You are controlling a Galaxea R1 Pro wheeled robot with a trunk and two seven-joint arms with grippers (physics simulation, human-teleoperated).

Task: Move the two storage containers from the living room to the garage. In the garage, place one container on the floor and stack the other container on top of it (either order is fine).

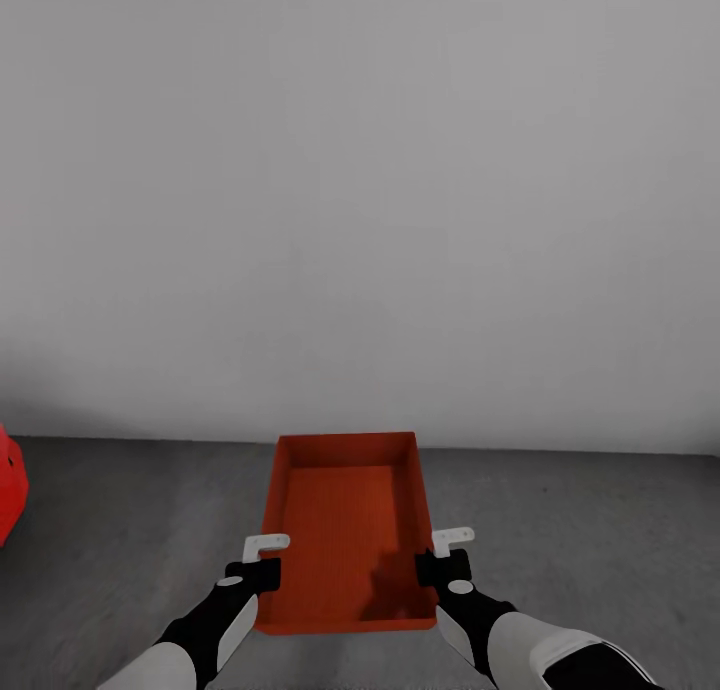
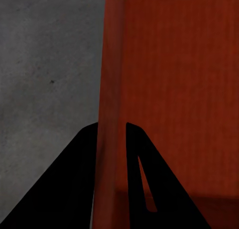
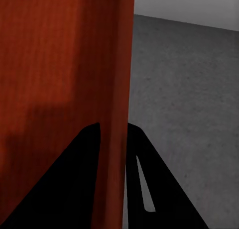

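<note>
A plain white wall (image 1: 360, 190) takes up most of the head view, meeting the grey concrete floor (image 1: 600, 530) of what looks like the garage, with a sliver of something red (image 1: 8, 490) at the far left edge. Out in front of the robot, between its two arms, one orange-red storage container (image 1: 345, 530) is held with its open top up and its long axis pointing straight away toward the wall. The left gripper (image 1: 262, 560) is clamped over the container's left long wall near the close end, one finger inside and one outside, as the left wrist view shows (image 2: 112, 139). The right gripper (image 1: 445, 555) pinches the right long wall the same way (image 3: 113, 139). Both arms sit level with each other, so neither is nearer; the floor lies directly below, and I judge lowering is what remains
</note>
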